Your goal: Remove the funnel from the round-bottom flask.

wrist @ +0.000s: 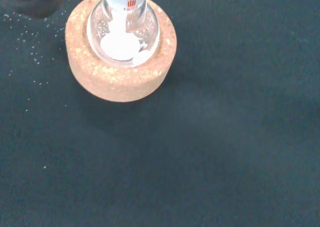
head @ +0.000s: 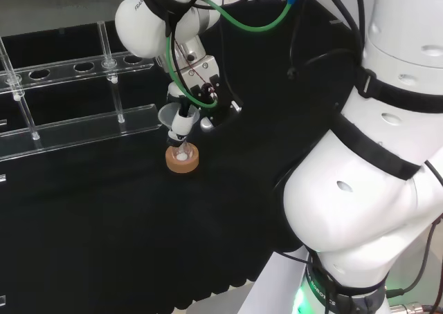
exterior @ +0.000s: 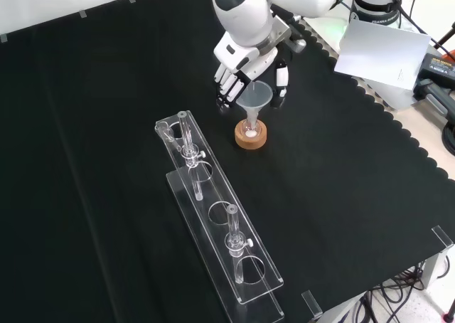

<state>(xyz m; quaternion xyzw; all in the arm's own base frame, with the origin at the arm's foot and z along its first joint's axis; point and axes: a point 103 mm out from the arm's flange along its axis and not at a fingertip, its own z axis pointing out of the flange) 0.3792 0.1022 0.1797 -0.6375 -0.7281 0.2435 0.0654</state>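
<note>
Your funnel (exterior: 257, 97) sits stem-down in the flask (exterior: 250, 127) on its cork ring (exterior: 251, 136), mid-cloth in the front view. The hand (exterior: 242, 70) brackets the bowl, fingers (exterior: 227, 88) left, thumb (exterior: 281, 83) right; contact unclear. Lift crooked and the stem could drag the flask off the ring, spilling the white powder (wrist: 120, 44). The clear rack (exterior: 220, 227) stands nearer, left, apart.

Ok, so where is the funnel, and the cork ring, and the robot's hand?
funnel (exterior: 257, 95): front view, on its wide cone.
cork ring (wrist: 117, 87): wrist view, on its outer side wall.
hand (exterior: 238, 72): front view, on its palm, just above the funnel.
</note>
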